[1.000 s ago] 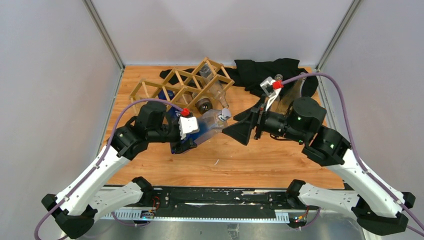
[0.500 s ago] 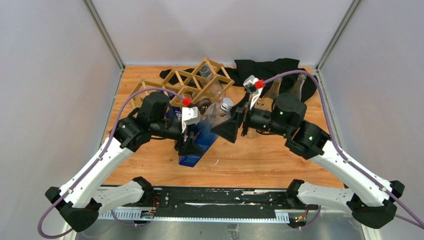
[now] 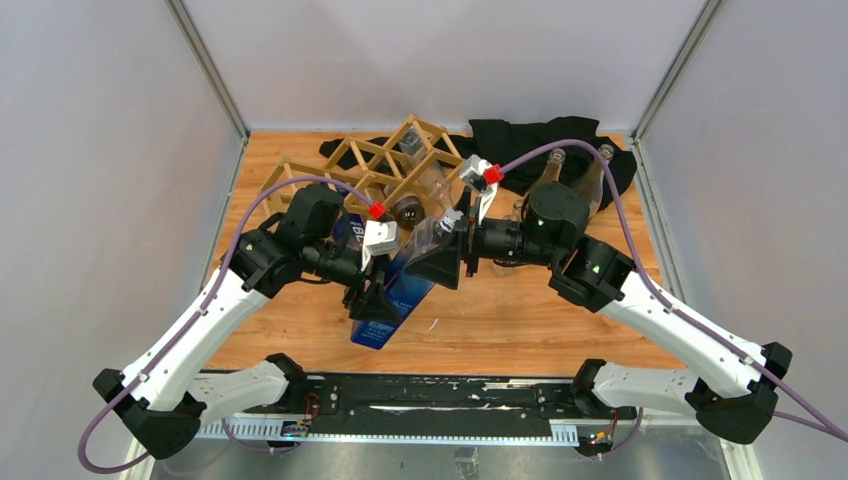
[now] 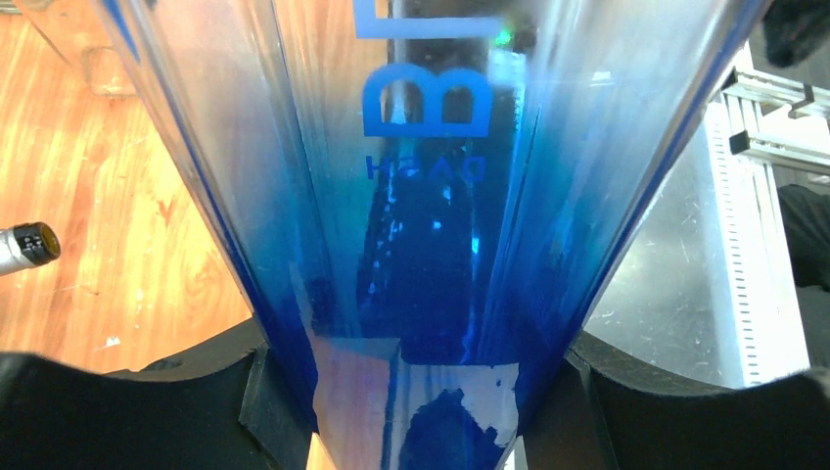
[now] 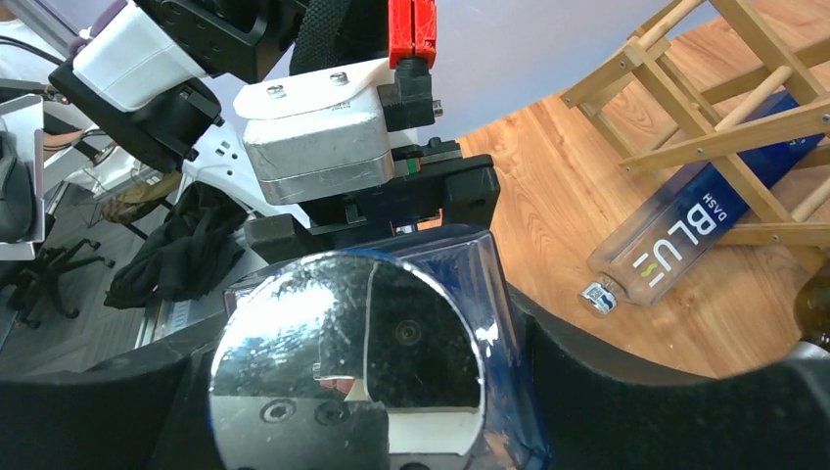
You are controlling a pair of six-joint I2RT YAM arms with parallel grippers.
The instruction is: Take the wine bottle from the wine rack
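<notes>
The wine rack [image 3: 385,165] of tan sticks stands at the back of the table and shows in the right wrist view [image 5: 724,117]. My left gripper [image 3: 375,300] is shut on a blue square bottle [image 3: 395,300], held off the rack and tilted, base toward the near edge. The bottle fills the left wrist view [image 4: 431,196] between both fingers. My right gripper [image 3: 440,265] is shut on it too, its jaws on either side of the bottle's silver cap end [image 5: 347,357].
A second blue bottle [image 5: 705,230] lies under the rack, and a clear bottle [image 3: 430,180] and a dark one [image 3: 407,212] sit in it. Two bottles [image 3: 548,170] stand on black cloth [image 3: 540,135] at the back right. Side walls close in the table.
My left gripper has carried the blue bottle away from the rack toward the near edge. My right arm has swung left and brought its jaws around the bottle's cap end.
</notes>
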